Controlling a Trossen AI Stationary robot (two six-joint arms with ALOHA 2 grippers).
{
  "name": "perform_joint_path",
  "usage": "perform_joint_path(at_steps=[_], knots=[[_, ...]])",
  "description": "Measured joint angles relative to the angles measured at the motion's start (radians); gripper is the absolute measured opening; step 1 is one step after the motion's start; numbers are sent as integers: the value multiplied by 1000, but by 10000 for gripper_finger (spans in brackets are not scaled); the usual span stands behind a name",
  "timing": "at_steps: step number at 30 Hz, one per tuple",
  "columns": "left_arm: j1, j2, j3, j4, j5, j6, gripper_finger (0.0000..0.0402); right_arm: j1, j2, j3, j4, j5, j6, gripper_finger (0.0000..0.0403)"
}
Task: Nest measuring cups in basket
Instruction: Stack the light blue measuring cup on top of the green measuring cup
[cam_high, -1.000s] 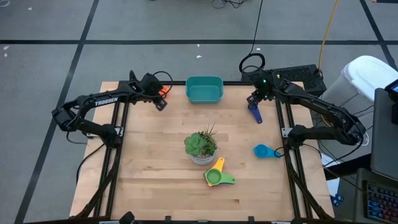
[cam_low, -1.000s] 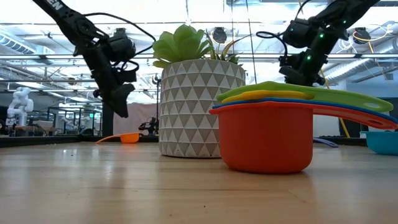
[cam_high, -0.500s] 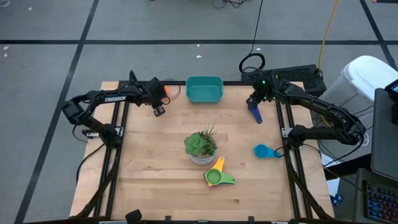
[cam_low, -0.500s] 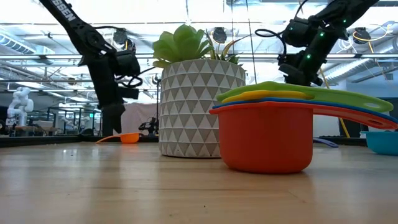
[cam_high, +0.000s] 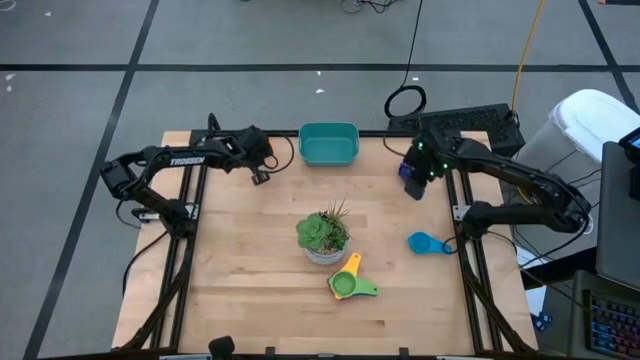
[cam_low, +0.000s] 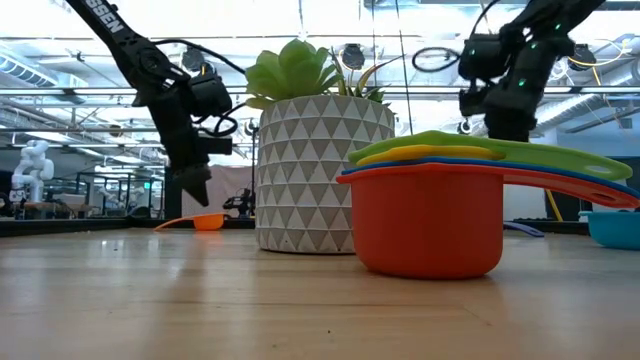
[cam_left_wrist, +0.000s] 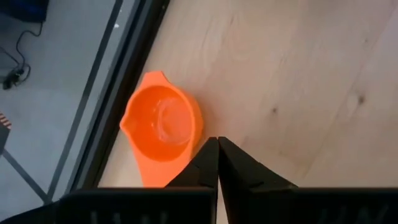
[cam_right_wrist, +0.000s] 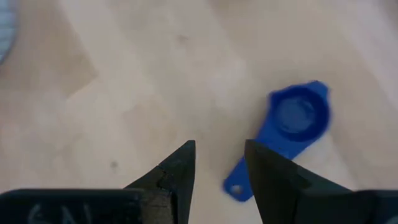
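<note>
The left gripper (cam_left_wrist: 217, 144) sat upper left of the high view by the orange cup (cam_left_wrist: 163, 127), jaws pressed together beside it – holding nothing. Reopen, straddle the rim or handle, then close. The right gripper (cam_right_wrist: 219, 163), upper right, had jaws spread, approx. over the dark blue cup (cam_right_wrist: 287, 127). The basket (cam_high: 328, 143) stood top centre; the nested stack (cam_high: 350, 281) lay lower centre.
</note>
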Motion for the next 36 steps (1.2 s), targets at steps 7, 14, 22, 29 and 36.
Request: perform_joint_path(at_steps=[7, 14, 22, 29, 36], knots=[[12, 0, 0, 19, 0, 4, 29, 202, -130, 27, -118, -1, 137, 128], [12, 0, 0, 34, 3, -26, 60, 454, -213, 55, -281, 6, 412, 128], [8, 0, 0, 35, 8, -58, 87, 815, -145, 54, -302, 102, 744, 128], [-11, 0, 0, 31, 9, -100, 88, 1005, -89, -16, -304, 166, 926, 128], [-60, 0, 0, -13, 9, -130, 88, 1098, -92, -115, -195, 185, 1049, 128]])
